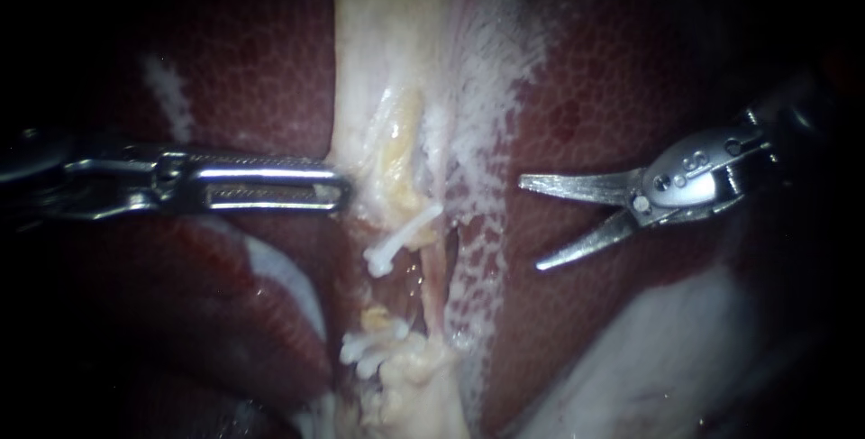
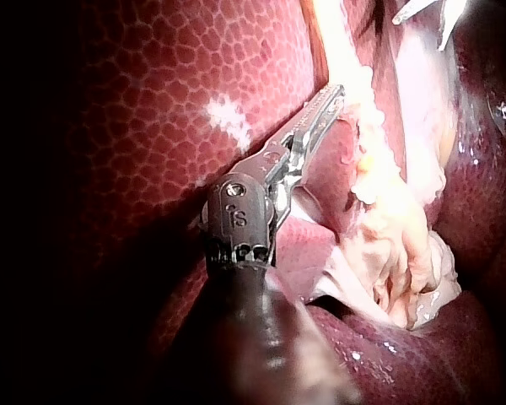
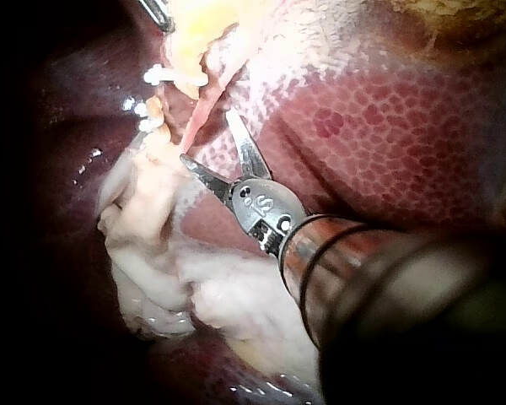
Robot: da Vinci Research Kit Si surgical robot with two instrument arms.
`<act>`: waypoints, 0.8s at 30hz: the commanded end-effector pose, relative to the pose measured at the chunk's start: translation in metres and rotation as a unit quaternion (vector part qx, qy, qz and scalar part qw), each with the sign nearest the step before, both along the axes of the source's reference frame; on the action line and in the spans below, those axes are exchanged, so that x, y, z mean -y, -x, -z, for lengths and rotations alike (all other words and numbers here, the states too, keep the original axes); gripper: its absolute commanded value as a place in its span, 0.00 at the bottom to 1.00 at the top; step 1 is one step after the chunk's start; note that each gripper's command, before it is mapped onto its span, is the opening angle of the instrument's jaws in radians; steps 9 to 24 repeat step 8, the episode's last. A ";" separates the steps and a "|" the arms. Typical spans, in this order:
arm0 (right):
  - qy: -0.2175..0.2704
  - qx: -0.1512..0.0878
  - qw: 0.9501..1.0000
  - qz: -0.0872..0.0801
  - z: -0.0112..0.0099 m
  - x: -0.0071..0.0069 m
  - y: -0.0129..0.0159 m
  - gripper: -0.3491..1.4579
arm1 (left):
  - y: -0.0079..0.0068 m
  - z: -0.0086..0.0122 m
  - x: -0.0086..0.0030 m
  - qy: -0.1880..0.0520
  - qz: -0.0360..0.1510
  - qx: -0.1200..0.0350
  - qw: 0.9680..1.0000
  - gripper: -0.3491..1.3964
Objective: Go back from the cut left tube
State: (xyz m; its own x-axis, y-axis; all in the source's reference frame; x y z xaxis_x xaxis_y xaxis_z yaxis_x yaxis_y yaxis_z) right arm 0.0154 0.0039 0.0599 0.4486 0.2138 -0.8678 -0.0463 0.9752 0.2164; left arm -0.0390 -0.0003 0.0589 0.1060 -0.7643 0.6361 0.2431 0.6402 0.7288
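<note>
A pale band of tissue (image 1: 396, 60) runs down between dark red liver lobes (image 1: 613, 87). The left tube is cut: one white clip (image 1: 401, 236) sits on its upper stump, and more white clips (image 1: 369, 349) on the lower stump, with a gap between. A thin pink tube (image 1: 439, 277) still runs just to the right. My right instrument (image 1: 532, 223) has its blades open, off to the right of the tubes over the liver, touching nothing. My left instrument (image 1: 341, 188) is shut on the pale band's left edge, level with the upper clip.
In the right wrist view the open blades (image 3: 209, 137) lie beside the pink tube (image 3: 198, 114), near the clips (image 3: 164, 76). A loose white lump of tissue (image 3: 177, 278) lies under the shaft. The left wrist view shows its jaws (image 2: 325, 110) at the pale fringe.
</note>
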 end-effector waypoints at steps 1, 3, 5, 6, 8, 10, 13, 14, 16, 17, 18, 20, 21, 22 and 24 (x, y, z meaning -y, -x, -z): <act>0.000 0.000 1.000 0.000 0.0000 0.0000 0.0000 0.99 | 0.0000 0.0000 0.0000 0.000 0.000 0.000 1.000 0.00; 0.000 0.000 1.000 0.000 0.0000 0.0000 0.0000 0.99 | 0.0000 0.0000 0.0000 0.000 0.000 0.000 1.000 0.00; 0.000 0.000 1.000 0.000 0.0000 0.0000 0.0001 0.99 | 0.0000 -0.0001 0.0000 0.000 0.000 0.000 1.000 0.00; 0.000 0.000 1.000 0.000 0.0000 0.0000 0.0001 0.99 | 0.0000 -0.0001 0.0000 0.000 0.000 0.000 1.000 0.00; 0.000 0.000 1.000 0.000 0.0000 0.0000 0.0001 0.99 | 0.0000 -0.0001 0.0000 0.000 0.000 0.000 1.000 0.00; 0.000 0.000 1.000 0.000 0.0000 0.0000 0.0001 0.99 | 0.0000 -0.0001 0.0000 0.000 0.000 0.000 1.000 0.00; 0.000 0.000 1.000 0.000 0.0000 0.0000 0.0001 0.99 | 0.0000 -0.0001 0.0000 0.000 0.000 0.000 1.000 0.00; 0.000 0.000 1.000 0.000 0.0000 0.0000 0.0001 0.99 | 0.0000 -0.0001 0.0000 0.000 0.000 0.000 1.000 0.00; 0.000 0.000 1.000 0.000 0.0000 0.0000 0.0001 0.99 | 0.0000 -0.0001 0.0000 0.000 0.000 0.000 1.000 0.00; 0.000 0.000 1.000 0.000 0.0000 0.0000 0.0001 0.99 | 0.0000 -0.0001 0.0000 0.000 0.000 0.000 1.000 0.00; 0.000 0.000 1.000 0.000 0.0000 0.0000 0.0001 0.99 | 0.0000 -0.0001 0.0000 0.000 0.000 0.000 1.000 0.00; 0.000 0.000 1.000 0.000 0.0000 0.0000 0.0001 0.99 | 0.0000 -0.0001 0.0000 0.000 0.000 0.000 1.000 0.00; 0.000 0.000 1.000 0.000 0.0000 0.0000 0.0001 0.99 | 0.0000 -0.0001 0.0000 0.000 0.000 0.000 1.000 0.00; 0.000 0.000 1.000 0.000 0.0000 0.0000 0.0001 0.99 | 0.0000 -0.0001 0.0000 0.000 0.000 0.000 1.000 0.00; 0.000 0.000 1.000 0.000 0.0000 0.0000 0.0001 0.99 | 0.0000 -0.0001 0.0000 0.000 0.000 0.000 1.000 0.00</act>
